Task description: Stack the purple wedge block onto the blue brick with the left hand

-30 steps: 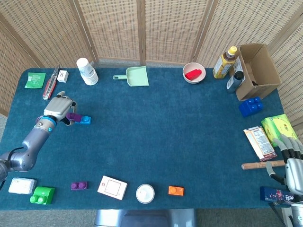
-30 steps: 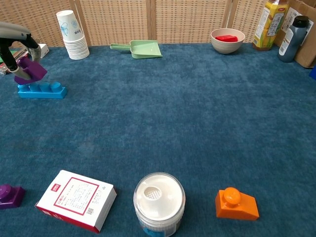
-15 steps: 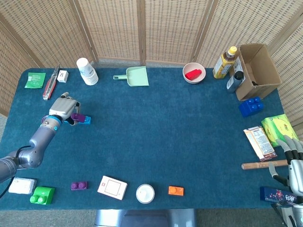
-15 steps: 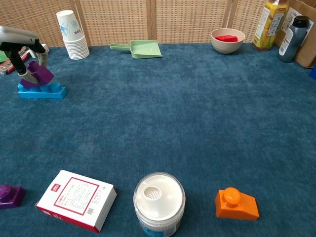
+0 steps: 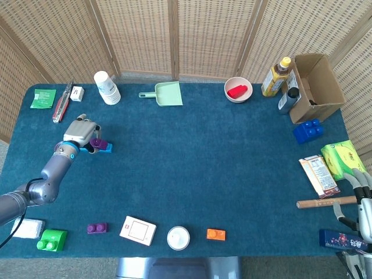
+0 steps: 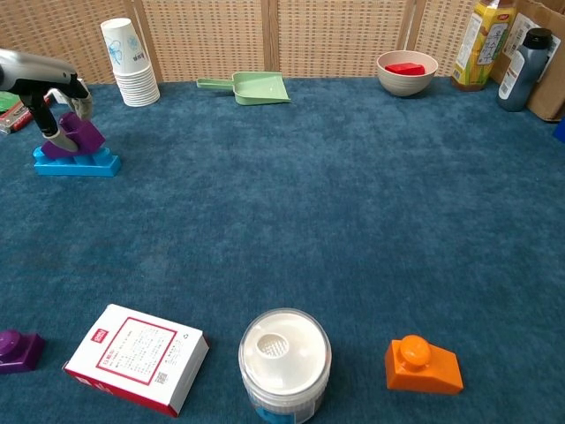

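The purple wedge block (image 6: 77, 138) sits on top of the blue brick (image 6: 78, 162) at the left of the table, also seen as purple wedge block (image 5: 99, 143) on blue brick (image 5: 104, 149) from the head. My left hand (image 5: 80, 132) grips the wedge from above, its fingers (image 6: 55, 132) still around it. My right hand (image 5: 361, 200) hangs at the table's right front edge, fingers apart and holding nothing.
A stack of paper cups (image 6: 127, 64) and a green dustpan (image 6: 252, 87) stand behind. A bowl (image 6: 406, 72) with a red block, bottles and a cardboard box (image 5: 314, 87) are at the back right. A white box (image 6: 136, 357), jar (image 6: 284, 357), orange block (image 6: 422, 364) and small purple brick (image 6: 18, 348) lie in front.
My left hand has carried the purple wedge rightwards and down, from hovering over the brick's left end to resting on the brick. The right hand barely moved.
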`<move>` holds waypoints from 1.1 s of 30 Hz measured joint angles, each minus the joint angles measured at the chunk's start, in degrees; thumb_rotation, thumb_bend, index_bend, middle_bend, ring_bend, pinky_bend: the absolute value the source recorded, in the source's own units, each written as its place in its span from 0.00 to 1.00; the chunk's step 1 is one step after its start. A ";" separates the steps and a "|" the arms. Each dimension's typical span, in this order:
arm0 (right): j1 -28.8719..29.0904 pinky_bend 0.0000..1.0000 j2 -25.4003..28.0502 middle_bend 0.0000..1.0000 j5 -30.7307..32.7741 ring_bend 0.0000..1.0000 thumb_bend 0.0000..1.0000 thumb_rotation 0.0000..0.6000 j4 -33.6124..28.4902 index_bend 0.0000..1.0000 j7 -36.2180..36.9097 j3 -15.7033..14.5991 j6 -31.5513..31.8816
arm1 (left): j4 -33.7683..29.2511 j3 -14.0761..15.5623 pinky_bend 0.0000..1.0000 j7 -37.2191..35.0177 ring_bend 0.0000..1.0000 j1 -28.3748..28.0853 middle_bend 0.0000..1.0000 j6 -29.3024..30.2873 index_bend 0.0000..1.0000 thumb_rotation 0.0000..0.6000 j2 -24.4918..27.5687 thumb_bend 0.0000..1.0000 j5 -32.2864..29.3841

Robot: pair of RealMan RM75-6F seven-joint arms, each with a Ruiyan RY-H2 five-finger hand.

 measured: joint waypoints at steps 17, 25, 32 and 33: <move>-0.50 0.03 0.56 0.09 0.02 0.00 0.37 0.98 0.14 0.16 1.18 -0.08 -0.01 | -0.02 1.30 0.00 2.52 0.20 -1.62 0.35 1.68 0.68 1.00 -1.14 0.30 -6.31; -0.73 0.03 0.68 0.09 0.09 0.00 0.37 0.98 0.27 0.16 1.59 -0.11 0.00 | -0.01 2.09 0.00 4.26 0.19 -2.57 0.34 2.10 0.67 1.00 -1.63 0.30 -9.34; -0.94 0.03 0.83 0.09 0.07 0.00 0.37 0.97 0.17 0.16 1.62 -0.11 0.18 | 0.52 2.42 0.00 5.22 0.19 -3.17 0.34 2.30 0.67 1.00 -2.36 0.30 -10.52; -0.96 0.03 0.84 0.09 0.07 0.00 0.37 0.97 0.14 0.16 1.59 -0.12 0.19 | 0.61 2.43 0.00 5.27 0.19 -3.21 0.34 2.35 0.67 1.00 -2.47 0.30 -10.63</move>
